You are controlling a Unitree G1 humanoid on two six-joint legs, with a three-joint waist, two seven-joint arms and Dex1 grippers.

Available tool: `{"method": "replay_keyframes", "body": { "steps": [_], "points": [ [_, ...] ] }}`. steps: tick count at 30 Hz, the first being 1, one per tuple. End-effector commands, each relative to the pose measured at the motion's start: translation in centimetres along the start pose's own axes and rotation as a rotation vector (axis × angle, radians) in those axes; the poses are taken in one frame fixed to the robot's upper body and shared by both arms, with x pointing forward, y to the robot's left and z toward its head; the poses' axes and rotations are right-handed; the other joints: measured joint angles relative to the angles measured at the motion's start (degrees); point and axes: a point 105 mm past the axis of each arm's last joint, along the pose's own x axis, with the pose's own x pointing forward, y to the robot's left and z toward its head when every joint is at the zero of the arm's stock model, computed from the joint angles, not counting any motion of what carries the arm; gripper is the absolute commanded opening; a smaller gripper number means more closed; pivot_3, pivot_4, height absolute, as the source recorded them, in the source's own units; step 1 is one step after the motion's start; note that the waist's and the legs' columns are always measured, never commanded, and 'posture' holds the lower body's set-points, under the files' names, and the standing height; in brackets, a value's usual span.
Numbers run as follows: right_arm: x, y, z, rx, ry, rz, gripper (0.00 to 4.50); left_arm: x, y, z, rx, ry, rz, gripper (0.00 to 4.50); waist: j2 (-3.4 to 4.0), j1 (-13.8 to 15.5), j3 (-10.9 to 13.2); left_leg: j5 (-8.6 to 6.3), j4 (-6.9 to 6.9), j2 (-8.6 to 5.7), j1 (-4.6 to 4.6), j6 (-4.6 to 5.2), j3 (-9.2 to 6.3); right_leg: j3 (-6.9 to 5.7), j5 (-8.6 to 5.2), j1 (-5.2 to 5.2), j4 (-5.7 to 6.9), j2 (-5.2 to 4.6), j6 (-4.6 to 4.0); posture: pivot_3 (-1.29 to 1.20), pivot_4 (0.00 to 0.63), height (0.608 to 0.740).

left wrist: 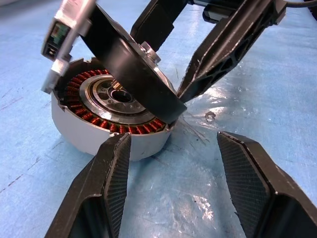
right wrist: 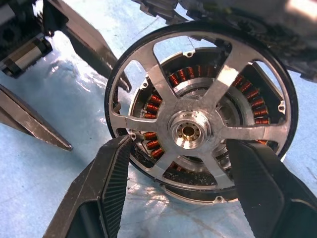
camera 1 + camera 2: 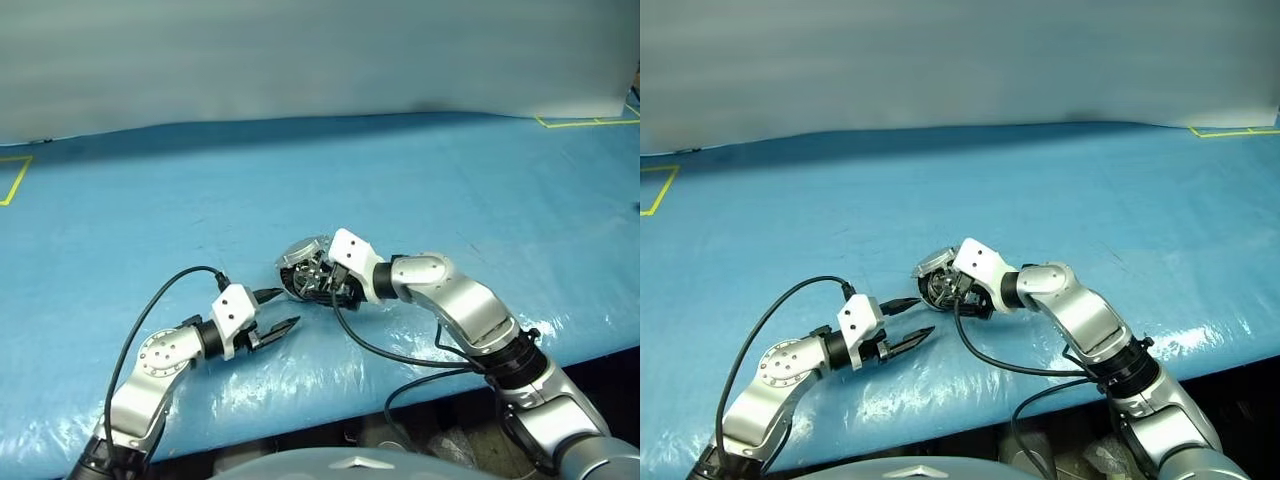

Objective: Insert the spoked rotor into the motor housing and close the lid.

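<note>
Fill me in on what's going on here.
The robot is fitting the rotor into the housing on the blue table. The rotor sits tilted over the copper windings, not seated. The right gripper straddles it with fingers open. The left gripper hovers open beside the housing. The lid stands raised.

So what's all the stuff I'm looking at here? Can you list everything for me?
motor housing: one, pale grey wall with a ring of copper-brown windings round a silver centre, standing on the table in front of both grippers.
spoked rotor: one, black ring with silver spokes and hub, tilted over the housing, not yet seated flat.
lid: one, silver-grey, raised at the far side of the housing.
table: one, covered in shiny blue sheet, with yellow tape marks near the far corners.
cables: black, running along each arm.
left gripper: black fingers, open, holding nothing, just short of the housing.
right gripper: black fingers, apart on either side of the rotor.
</note>
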Motion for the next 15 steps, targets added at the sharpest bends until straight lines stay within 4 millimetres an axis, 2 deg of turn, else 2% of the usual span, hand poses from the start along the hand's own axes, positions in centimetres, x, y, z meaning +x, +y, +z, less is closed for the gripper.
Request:
{"method": "replay_keyframes", "body": {
  "steps": [1, 5, 11, 15],
  "points": [
    [-1.3, -0.9, 3.0, -0.031, -0.122, -0.041, 3.19, 0.1, 0.0, 0.7, 0.024, -0.036, 0.006, 2.92, 0.01, 0.0, 0.0, 0.0, 0.0, 0.0, 0.0, 0.0, 0.0, 0.0, 0.01, -0.01, 0.0, 0.0, 0.02, 0.0, 0.15, 0.74],
    [-2.4, -0.4, 4.0, -0.045, -0.184, 0.001, 3.19, -0.2, 0.1, 0.6, 0.006, -0.037, 0.002, 2.92, 0.01, 0.0, 0.0, -0.01, 0.0, 0.0, -0.01, 0.02, 0.01, 0.0, 0.01, 0.0, -0.02, -0.01, 0.03, 0.0, 0.15, 0.74],
    [-2.9, -1.1, 3.9, -0.043, -0.19, -0.037, 3.19, -2.7, 1.6, -0.3, -0.029, 0.038, 0.046, 2.92, 0.03, -0.2, 0.0, -0.01, -0.01, 0.07, -0.01, 0.02, 0.01, -0.01, 0.0, -0.03, 0.0, 0.01, 0.01, 0.0, 0.15, 0.74],
    [-2.7, -1.0, 3.6, -0.027, -0.193, -0.04, 3.19, -3.5, 2.4, -0.2, -0.003, 0.06, 0.081, 2.92, 0.05, -0.1, 0.0, -0.01, -0.01, 0.08, 0.0, 0.02, 0.01, -0.01, -0.01, -0.02, 0.0, 0.0, -0.01, 0.0, 0.15, 0.74]
  ]
}}
